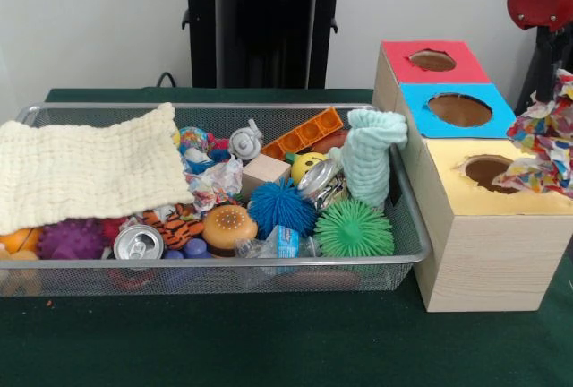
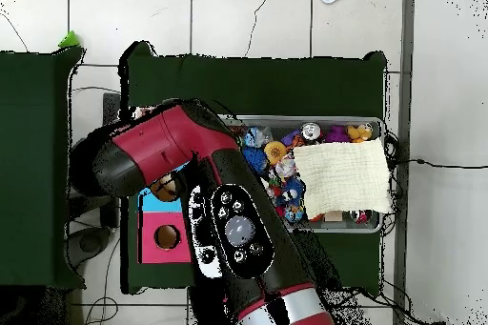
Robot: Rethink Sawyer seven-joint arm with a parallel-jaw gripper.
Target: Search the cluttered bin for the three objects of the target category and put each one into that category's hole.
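The gripper's holding a crumpled colourful wrapper. Cloth [image 1: 85, 167] covering half the bin [image 1: 407, 226].

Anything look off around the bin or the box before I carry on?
Yes: a crumpled colourful wrapper hangs over the yellow hole, partly blocking it. The holes' cut edges look ragged. In the bin, a cream cloth hides part of the clutter.

Red-black arm [image 2: 205, 197] spans box [image 2: 152, 235]; cream cloth [image 2: 340, 176] covers bin [image 2: 372, 123] right.
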